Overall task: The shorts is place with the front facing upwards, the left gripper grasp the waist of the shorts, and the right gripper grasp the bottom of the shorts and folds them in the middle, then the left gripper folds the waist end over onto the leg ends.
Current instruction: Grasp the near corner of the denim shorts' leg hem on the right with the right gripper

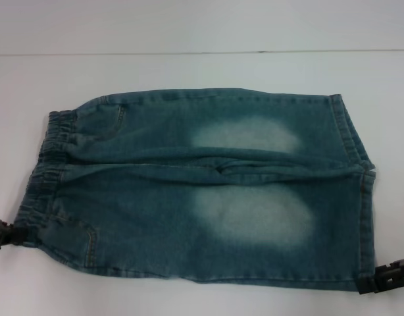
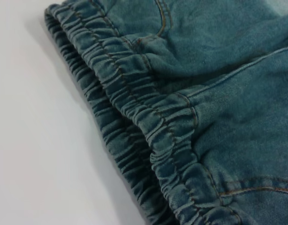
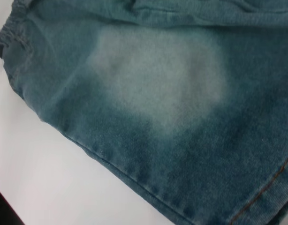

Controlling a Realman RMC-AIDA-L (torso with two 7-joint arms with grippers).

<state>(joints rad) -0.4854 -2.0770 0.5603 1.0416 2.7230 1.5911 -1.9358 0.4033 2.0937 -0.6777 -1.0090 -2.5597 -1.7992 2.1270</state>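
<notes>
Black right gripper [image 1: 386,280] at flat hem, fingers' state unclear; soft faded denim shorts [image 1: 208,191]; puckered waistband [image 2: 148,122] by left gripper [image 1: 3,234], likewise

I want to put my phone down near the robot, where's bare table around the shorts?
Bare table runs beyond the shorts' far edge. A thin bare strip lies along their near edge. It is crowded at the near corners: the left gripper at the waistband, the right gripper at the leg hems.

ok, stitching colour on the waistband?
Tan-orange thread on the blue-green waist of the shorts; clearest in the left wrist view.
</notes>
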